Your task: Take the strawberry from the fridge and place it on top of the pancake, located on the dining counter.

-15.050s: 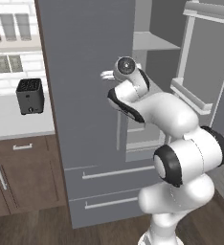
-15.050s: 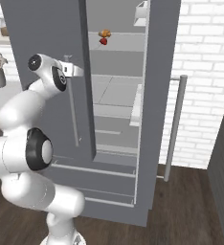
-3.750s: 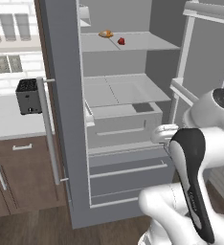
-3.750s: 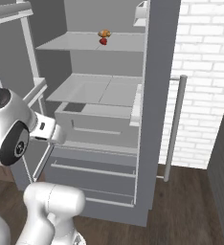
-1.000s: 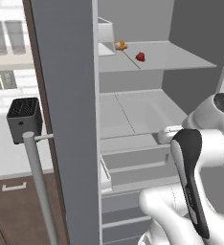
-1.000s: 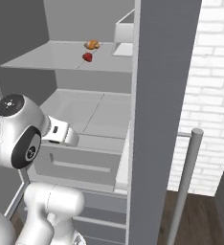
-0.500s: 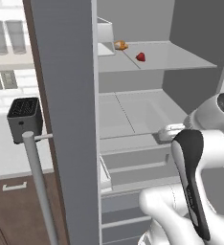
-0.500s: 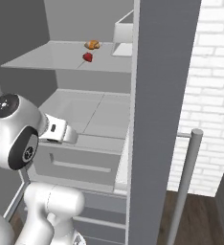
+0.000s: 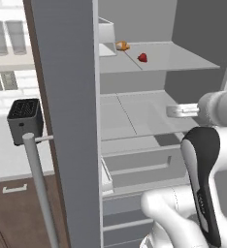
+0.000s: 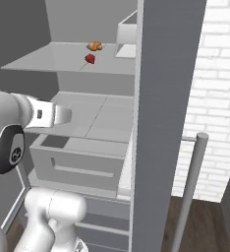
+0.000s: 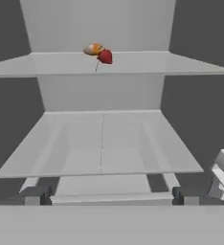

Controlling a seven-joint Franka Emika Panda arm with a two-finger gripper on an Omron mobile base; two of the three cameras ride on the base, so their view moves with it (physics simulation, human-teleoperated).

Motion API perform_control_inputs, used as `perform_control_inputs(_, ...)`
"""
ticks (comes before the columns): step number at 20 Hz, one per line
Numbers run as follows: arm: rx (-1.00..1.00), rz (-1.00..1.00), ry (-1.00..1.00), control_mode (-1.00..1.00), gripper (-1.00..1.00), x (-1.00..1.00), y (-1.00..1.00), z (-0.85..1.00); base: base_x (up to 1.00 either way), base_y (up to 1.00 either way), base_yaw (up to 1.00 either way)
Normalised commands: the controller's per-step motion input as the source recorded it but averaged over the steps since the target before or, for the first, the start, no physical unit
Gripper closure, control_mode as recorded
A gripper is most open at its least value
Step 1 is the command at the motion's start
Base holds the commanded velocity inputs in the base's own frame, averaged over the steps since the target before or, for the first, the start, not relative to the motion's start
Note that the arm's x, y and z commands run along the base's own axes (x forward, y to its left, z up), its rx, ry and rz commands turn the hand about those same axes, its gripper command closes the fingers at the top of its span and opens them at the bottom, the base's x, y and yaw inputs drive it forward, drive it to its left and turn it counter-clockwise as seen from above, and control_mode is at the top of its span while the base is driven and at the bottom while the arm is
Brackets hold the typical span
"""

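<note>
Base has rolled closer vs a few secs ago, so the fridge [image 9: 67,121] interior now looms large w/ doors swung wide; over the last sec little has moved, arm just creeping up. Means approach is about done, reach comes next. Strawberry [image 11: 105,57] sits upper centre of hand view on the upper shelf [image 11: 133,64], just beside an orange-tan food bit [image 11: 93,49], near shelf's front edge. Gripper [image 11: 109,195] at bottom of hand view, fingers spread fully, holding nothing, level w/ the lower shelf [image 11: 99,143]. It needs to rise. Room: wide open between shelves; watch upper shelf lip and door edge [image 10: 161,98] at frame right in right base view.
</note>
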Motion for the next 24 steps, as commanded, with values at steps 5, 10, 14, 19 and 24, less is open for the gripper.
perform_control_inputs(5,-0.05,0.0,-0.16,-1.0,-1.0,0.05,0.05,0.98,0.0,0.0,0.0)
perform_control_inputs(10,-0.02,0.0,-0.05,-1.0,-1.0,0.17,0.03,0.82,0.0,0.0,0.0)
perform_control_inputs(14,0.0,-0.02,0.0,-1.0,-1.0,0.51,0.01,0.23,0.0,0.0,0.0)
perform_control_inputs(19,0.0,-0.01,-0.05,-1.0,-1.0,0.97,0.03,-0.1,0.0,0.0,0.0)
perform_control_inputs(24,-0.03,-0.01,-0.01,-1.0,-1.0,0.92,0.06,-0.05,0.0,0.0,0.0)
